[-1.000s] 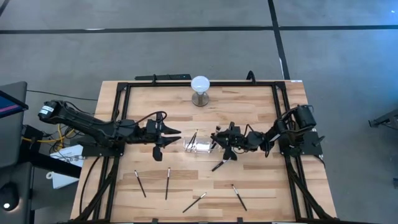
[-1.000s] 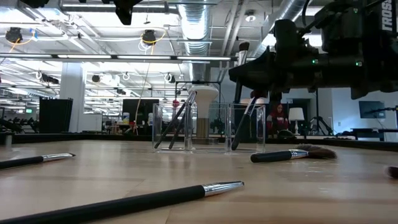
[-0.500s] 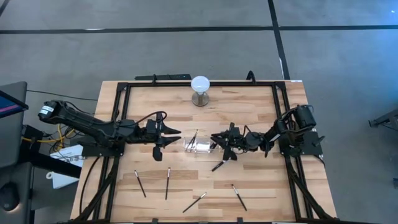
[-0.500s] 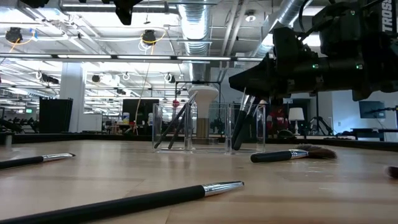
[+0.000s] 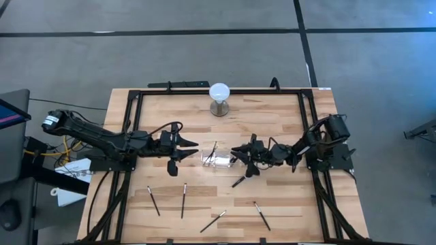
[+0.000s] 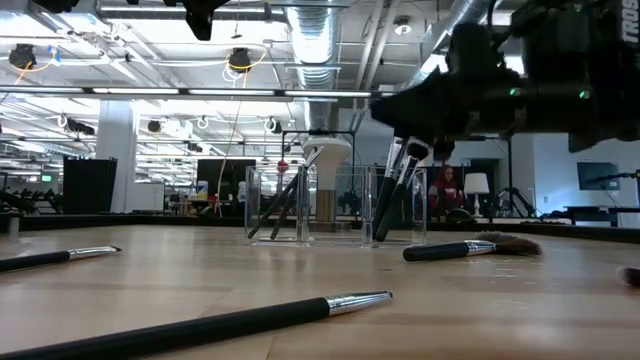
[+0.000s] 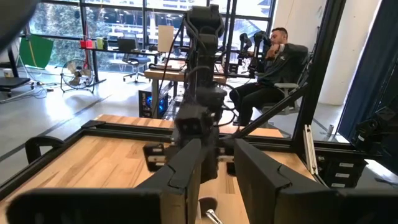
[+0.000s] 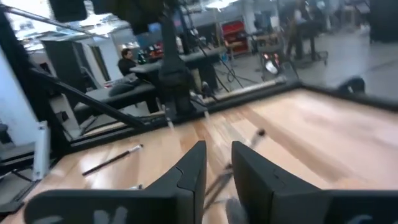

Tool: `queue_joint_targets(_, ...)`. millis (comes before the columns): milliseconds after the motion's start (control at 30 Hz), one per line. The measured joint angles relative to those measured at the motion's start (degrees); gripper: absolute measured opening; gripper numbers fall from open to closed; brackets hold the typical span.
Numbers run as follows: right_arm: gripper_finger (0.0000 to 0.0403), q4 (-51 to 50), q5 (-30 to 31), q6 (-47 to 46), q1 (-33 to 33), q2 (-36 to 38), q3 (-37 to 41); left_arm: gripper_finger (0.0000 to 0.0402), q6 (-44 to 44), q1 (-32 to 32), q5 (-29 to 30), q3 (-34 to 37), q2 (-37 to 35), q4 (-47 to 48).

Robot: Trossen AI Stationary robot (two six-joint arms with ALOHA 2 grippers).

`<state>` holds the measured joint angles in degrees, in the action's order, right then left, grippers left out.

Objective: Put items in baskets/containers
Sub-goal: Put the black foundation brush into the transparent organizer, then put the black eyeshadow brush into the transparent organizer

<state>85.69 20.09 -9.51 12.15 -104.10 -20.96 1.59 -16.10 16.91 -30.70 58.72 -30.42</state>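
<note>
The clear holder (image 5: 218, 160) stands near the middle of the wooden bench (image 5: 279, 119), a glassy rectangular box split into compartments; in the low view (image 6: 335, 205) dark brushes lean inside it, some in the left compartment and some in the right (image 6: 398, 190). Just beside it on the bench lies the fan-headed brush (image 6: 465, 248), dark handle with a broad bristle head. Four slim brushes lie well apart along the front of the bench (image 5: 154, 201), one close to the low camera with a silver ferrule (image 6: 355, 299). The right hand (image 5: 238, 154) hovers at the holder's right end with its fingers narrowly parted, nothing visibly between them. The left hand (image 5: 193, 148) waits beside the holder's left end, fingers slightly spread. White lettering on the right arm is cut off by the frame edge.
</note>
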Motion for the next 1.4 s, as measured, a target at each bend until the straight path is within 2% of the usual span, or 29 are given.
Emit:
queue_joint_targets(233, 0.0123, -0.7, 6.5, 9.5, 5.8, 9.3, 3.4, 0.0093, 0.0, 0.0, 0.0, 0.0, 0.0, 0.1)
queue_joint_targets(433, 0.0148, -7.9, 6.9, 11.9, 9.4, 13.8, 2.5, 0.0093, 0.0, 0.0, 0.0, 0.0, 0.0, 0.2)
queue_joint_targets(633, 0.0137, -18.8, 2.0, 8.9, 7.4, 12.1, -1.7, 0.0093, 0.2, 0.0, 0.0, 0.0, 0.0, 0.2)
queue_joint_targets(867, 0.0113, -26.8, 2.6, 8.0, 5.3, 10.0, -6.2, 0.0093, 2.3, -0.1, -0.1, 0.0, 0.0, 0.9)
queue_joint_targets(1033, 0.0105, -28.3, 2.7, 9.0, 7.6, 13.3, -6.3, 0.0093, 3.6, -1.5, -3.6, 0.0, 0.0, 1.3)
queue_joint_targets(1267, 0.0102, -41.2, 13.4, 10.8, 14.9, 22.9, -6.3, 0.0093, 3.9, -4.9, -4.5, -0.8, -0.1, 1.4)
queue_joint_targets(1400, 0.0102, -55.2, 15.4, 3.4, 17.9, 28.0, -6.3, 0.0093, 2.8, -7.2, -0.7, -2.0, 0.5, 1.7)
